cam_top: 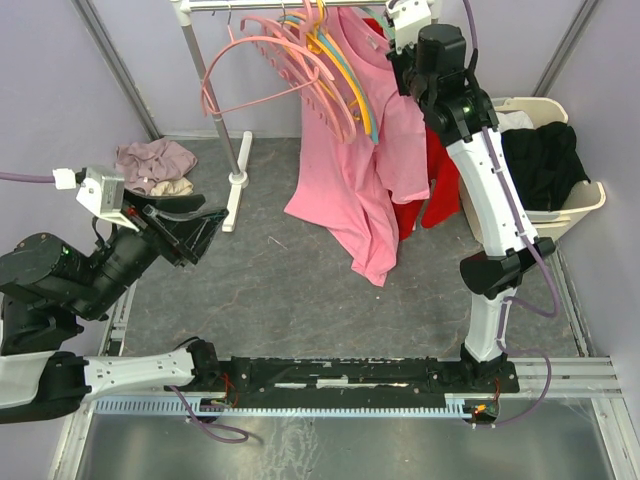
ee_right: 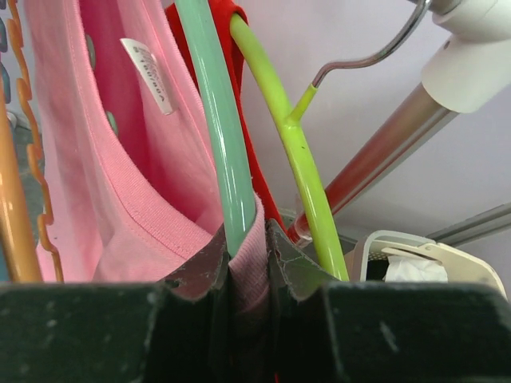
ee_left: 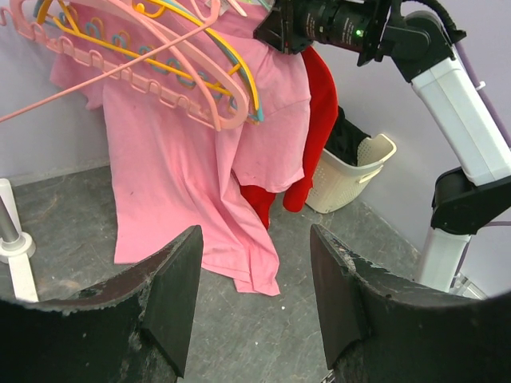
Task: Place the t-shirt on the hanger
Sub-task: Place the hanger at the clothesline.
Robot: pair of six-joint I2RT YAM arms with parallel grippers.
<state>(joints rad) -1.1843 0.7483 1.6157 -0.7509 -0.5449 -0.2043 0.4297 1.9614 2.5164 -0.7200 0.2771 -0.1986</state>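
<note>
1. Hanging below the rail (cam_top: 300, 5) at the rear of the counter (cam_top: 280, 270), the pink t-shirt (cam_top: 350, 170) draped in front of a red shirt (cam_top: 437, 185).
2. Right pincer (ee_right: 243, 249): was closed tight on the t-shirt's neck fabric, with the mint hanger (ee_right: 223, 136) running down between its fingers.
3. Left pincer (ee_left: 254, 255): was spread wide, holding nothing, well apart from the t-shirt.
4. A lime hanger (ee_right: 295, 152) hung just beside the mint one.

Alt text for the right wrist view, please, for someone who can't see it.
The jaws are shut on a fold of the pink t-shirt, just where the mint-green hanger runs down into it. A lime-green hanger sits close on the right, with a laundry basket behind.
</note>
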